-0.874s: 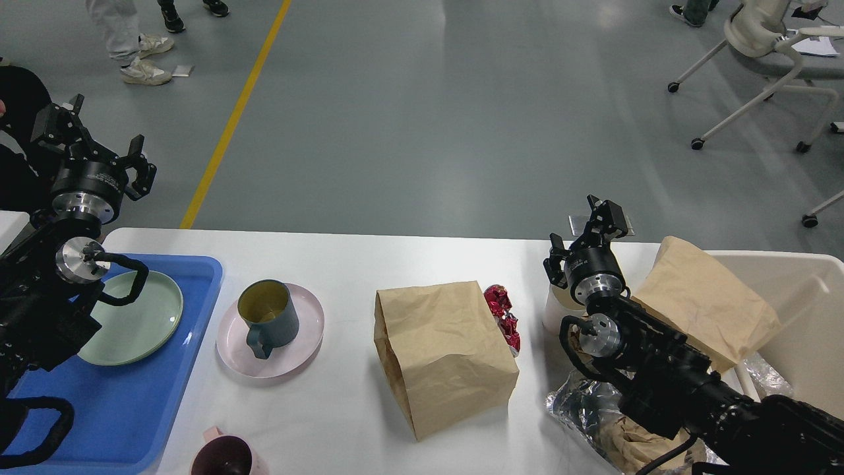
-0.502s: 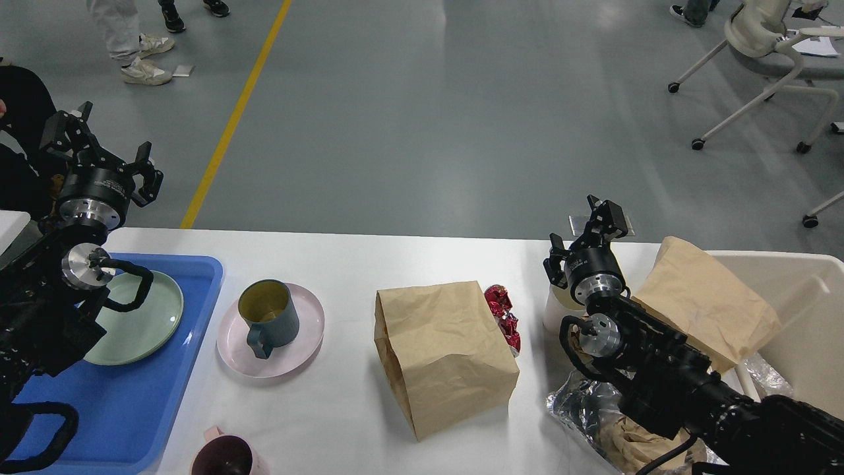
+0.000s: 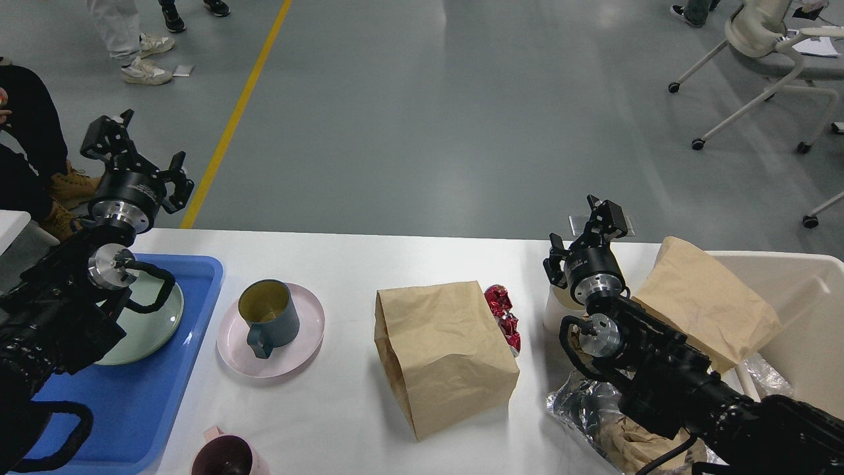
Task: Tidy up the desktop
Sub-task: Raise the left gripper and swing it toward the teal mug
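**Inspection: both arms raised over the counter, nothing gripped**

The counter (image 3: 343, 257), a wide white top with rounded corners, filled the lower half of the head view and carried every item noted below.

The left arm entered from the lower left and rose over a blue tray (image 3: 198, 316) at the counter's left end. The left hand (image 3: 135, 146) sat at the arm's top, past the counter's far edge, with its fingers spread apart and nothing between them. A pale green plate (image 3: 155, 326) lay in the tray, partly hidden by the arm.

The right arm came in from the lower right and sloped up toward the far edge. The right hand (image 3: 587, 223) pointed away from the camera, fingers parted, gripping nothing. A white cup (image 3: 557, 310) stood just below it, mostly hidden by the wrist.

A dark blue mug (image 3: 267, 316) stood on a pink plate (image 3: 303, 340) beside the tray. A brown paper bag (image 3: 442, 353) lay near the middle, red foil wrappers (image 3: 502, 315) touching its right side. A second paper bag (image 3: 709, 307) leaned on a beige bin (image 3: 804, 323). Crumpled silver foil (image 3: 580, 409) lay beneath the right arm. A maroon cup (image 3: 227, 457) showed at the bottom edge.
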You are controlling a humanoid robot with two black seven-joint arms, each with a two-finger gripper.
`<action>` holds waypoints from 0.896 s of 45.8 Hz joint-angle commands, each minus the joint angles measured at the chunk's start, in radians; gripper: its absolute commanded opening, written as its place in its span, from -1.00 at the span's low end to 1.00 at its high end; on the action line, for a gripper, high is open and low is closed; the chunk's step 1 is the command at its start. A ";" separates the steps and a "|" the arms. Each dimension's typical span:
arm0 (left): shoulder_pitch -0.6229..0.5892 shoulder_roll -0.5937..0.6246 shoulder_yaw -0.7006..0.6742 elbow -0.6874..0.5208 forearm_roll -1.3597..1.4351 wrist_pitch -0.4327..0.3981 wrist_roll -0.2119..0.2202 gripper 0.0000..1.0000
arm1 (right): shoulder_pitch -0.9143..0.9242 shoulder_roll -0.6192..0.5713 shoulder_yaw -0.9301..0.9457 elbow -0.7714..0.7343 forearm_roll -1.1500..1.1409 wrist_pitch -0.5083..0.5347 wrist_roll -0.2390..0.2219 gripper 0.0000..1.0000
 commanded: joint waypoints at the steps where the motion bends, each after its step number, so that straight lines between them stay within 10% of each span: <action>1: -0.025 0.035 0.159 -0.018 -0.003 -0.009 0.005 0.93 | 0.000 0.000 0.000 -0.001 0.000 0.000 0.000 1.00; 16: -0.281 0.087 1.187 -0.019 0.010 -0.200 0.008 0.93 | 0.000 0.000 0.000 0.000 0.000 0.000 0.000 1.00; 28: -0.342 0.137 1.318 -0.018 0.056 -0.631 0.008 0.93 | 0.000 0.000 0.000 -0.001 0.000 0.000 0.000 1.00; 41: -0.427 0.104 1.629 -0.019 0.110 -0.631 0.005 0.93 | -0.001 0.000 0.000 0.000 0.000 0.000 0.000 1.00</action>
